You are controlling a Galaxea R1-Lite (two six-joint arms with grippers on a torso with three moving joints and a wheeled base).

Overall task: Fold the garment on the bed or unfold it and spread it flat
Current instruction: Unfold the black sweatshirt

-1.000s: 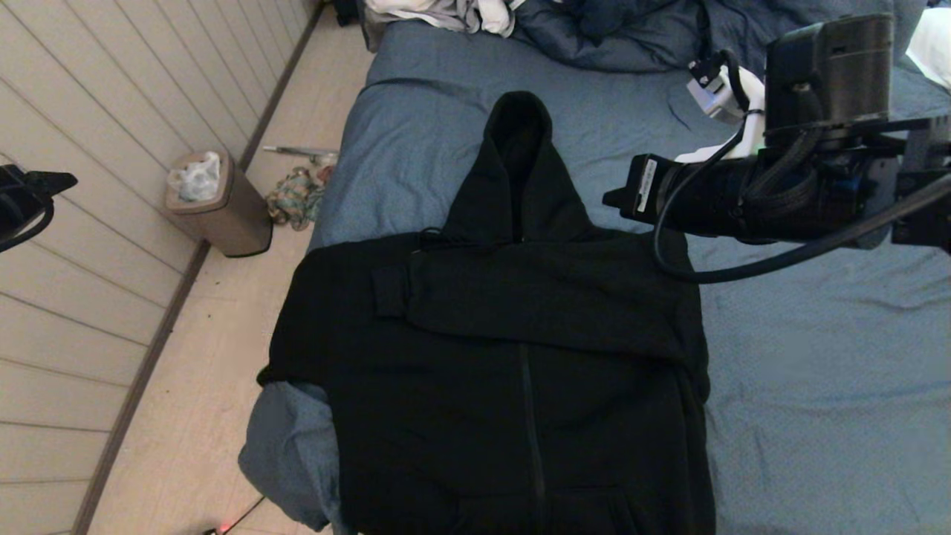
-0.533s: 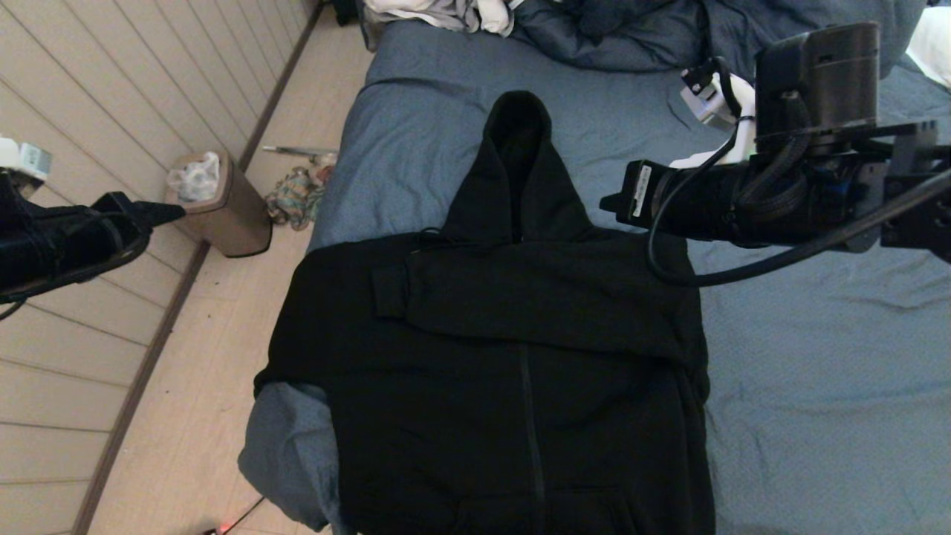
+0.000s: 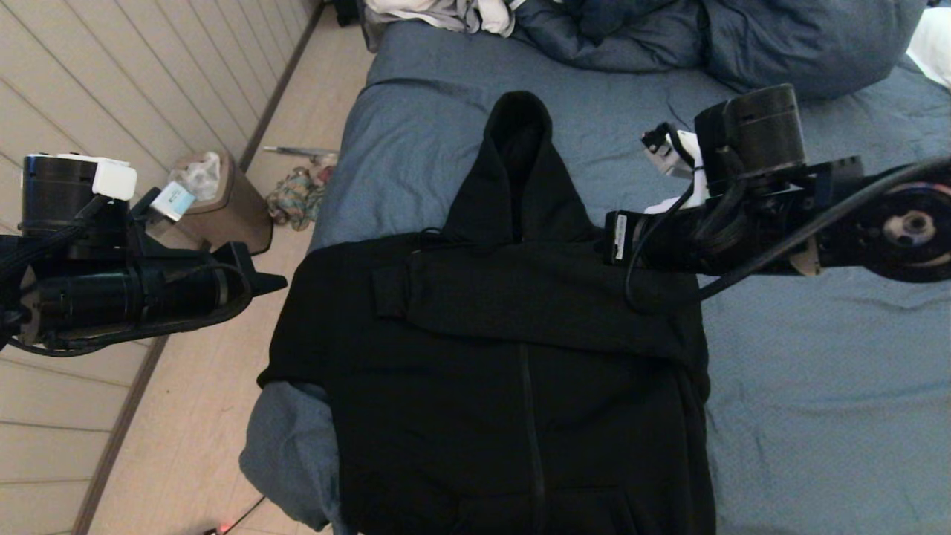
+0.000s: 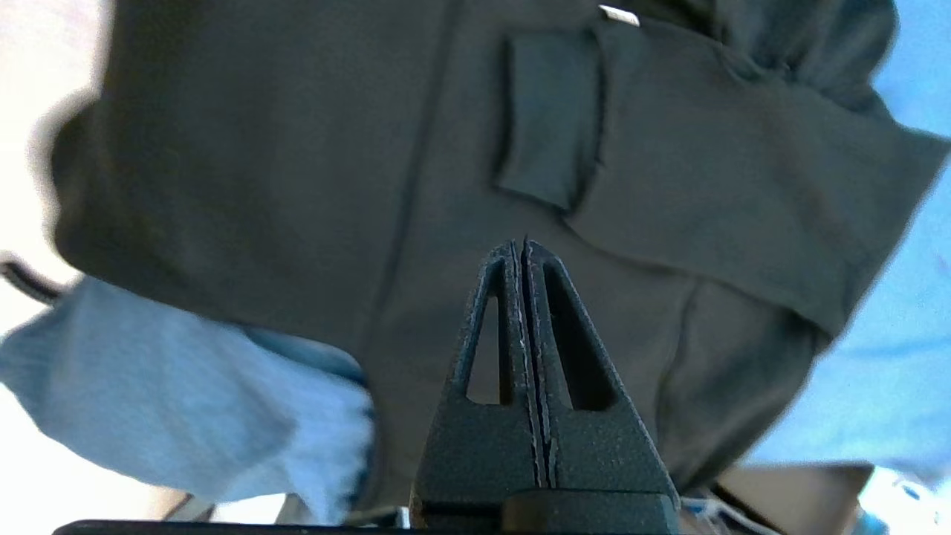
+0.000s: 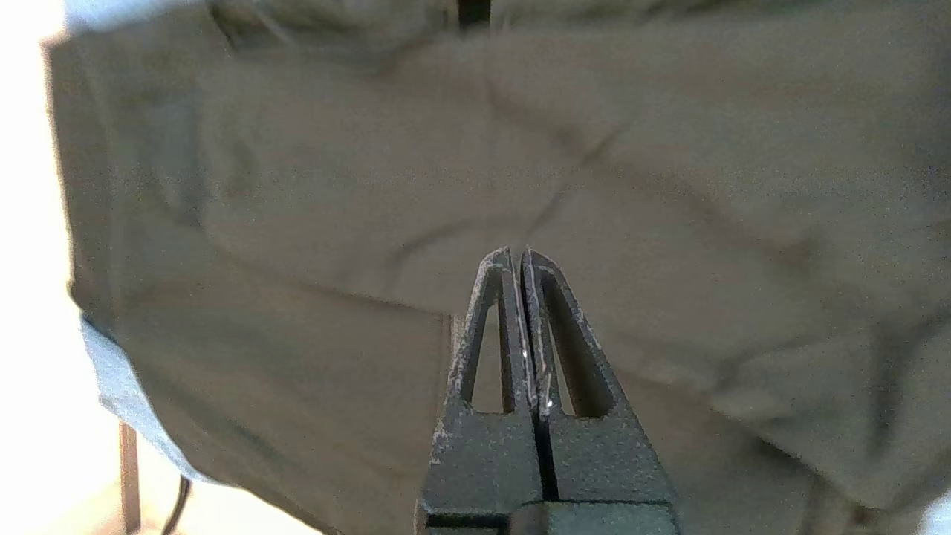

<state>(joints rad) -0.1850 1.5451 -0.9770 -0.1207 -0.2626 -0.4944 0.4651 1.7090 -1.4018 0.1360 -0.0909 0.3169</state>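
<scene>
While the garment point(image 3: 513, 334) is lying spread on the bed point(image 3: 817, 371), the left gripper point(image 3: 278, 283) is being held beside its sleeve edge and the right gripper point(image 3: 605, 239) above its shoulder, both jaws pressed together, empty.

Your left end effector point(image 4: 524, 249) has its two fingers point(image 4: 490, 327) pressed together with nothing between them, hovering over the garment point(image 4: 297, 186). Beyond the tips you see one sleeve point(image 4: 743, 186) folded across the body, its cuff point(image 4: 553, 119) lying flat. A corner of the bed point(image 4: 171, 401) sheet shows under the hoodie's edge, and more sheet past the sleeve.
</scene>
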